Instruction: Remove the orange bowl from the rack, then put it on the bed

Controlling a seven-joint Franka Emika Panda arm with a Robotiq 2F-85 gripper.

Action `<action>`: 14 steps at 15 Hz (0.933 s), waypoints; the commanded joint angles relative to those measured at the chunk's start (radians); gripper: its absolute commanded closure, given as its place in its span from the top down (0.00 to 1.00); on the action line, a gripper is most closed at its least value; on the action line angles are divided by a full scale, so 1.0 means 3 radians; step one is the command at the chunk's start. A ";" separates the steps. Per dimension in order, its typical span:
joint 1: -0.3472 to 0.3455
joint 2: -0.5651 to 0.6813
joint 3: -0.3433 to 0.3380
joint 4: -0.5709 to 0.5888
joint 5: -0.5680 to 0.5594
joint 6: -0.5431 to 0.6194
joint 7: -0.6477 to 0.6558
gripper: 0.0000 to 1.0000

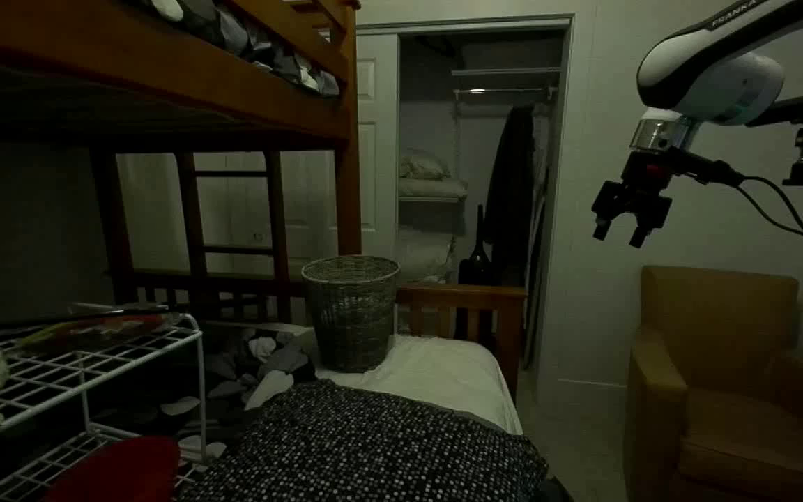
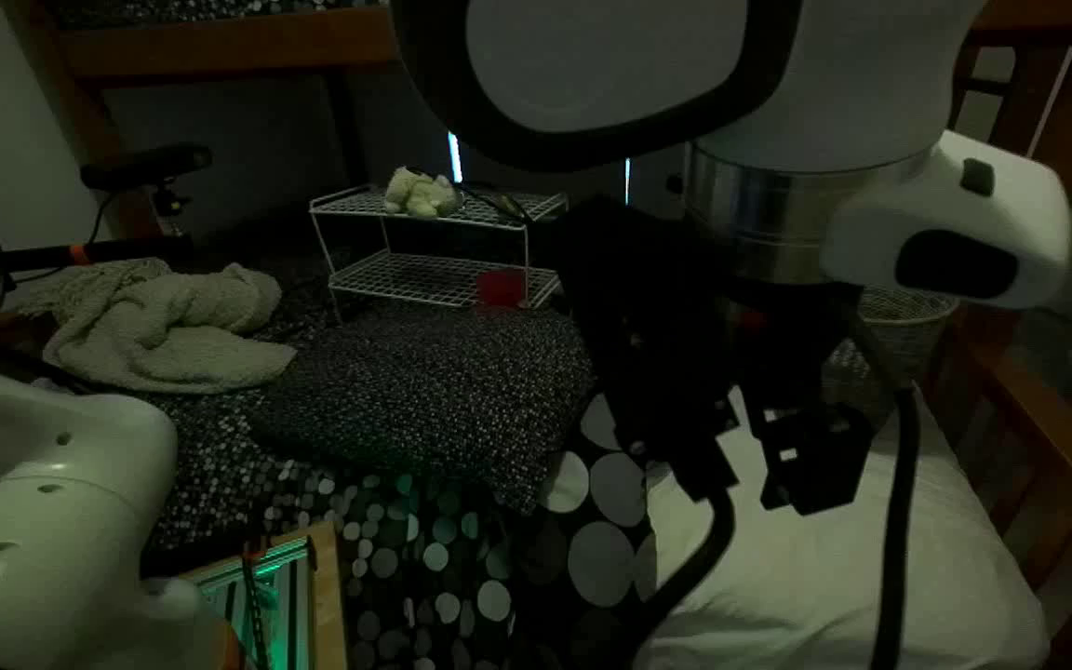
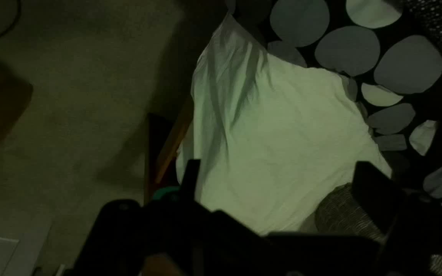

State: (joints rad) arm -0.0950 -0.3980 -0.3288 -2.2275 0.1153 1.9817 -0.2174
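The orange bowl shows as a red round shape on the lower shelf of the rack in both exterior views (image 1: pixel 119 470) (image 2: pixel 501 288). The rack (image 1: pixel 201 397) is white wire with two shelves; it also shows in an exterior view (image 2: pixel 387 279) standing on the bed. The bed (image 1: pixel 373 446) has a black-and-white speckled cover and a white sheet at one end; that sheet fills the middle of the wrist view (image 3: pixel 282 134). My gripper (image 1: pixel 621 236) is open and empty, raised well away from the bowl. Its spread fingers show in the wrist view (image 3: pixel 278 164). The bowl is out of the wrist view.
A grey woven wastebasket (image 1: pixel 351 314) stands on the bed's white sheet. The upper bunk (image 1: pixel 164 90) hangs over the rack. A white stuffed toy (image 2: pixel 420 193) sits on the rack's top shelf. A bunched blanket (image 2: pixel 164 316) lies beside the rack. A tan armchair (image 1: pixel 722 348) stands below the arm.
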 commanded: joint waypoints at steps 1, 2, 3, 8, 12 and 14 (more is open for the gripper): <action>-0.0092 0.0015 0.0075 0.0008 0.0038 -0.0010 -0.0031 1.00; -0.0093 0.0015 0.0074 0.0008 0.0038 -0.0010 -0.0031 1.00; -0.0093 0.0015 0.0074 0.0008 0.0038 -0.0010 -0.0031 1.00; -0.0016 0.0059 0.0243 -0.0055 0.0031 0.0084 0.0075 1.00; 0.0287 0.0151 0.0697 -0.0080 0.0192 0.0006 0.0156 1.00; 0.0477 0.0169 0.0949 -0.0086 0.0265 -0.0037 0.0182 1.00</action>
State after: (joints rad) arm -0.0162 -0.3526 -0.1222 -2.2397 0.1582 1.9810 -0.1826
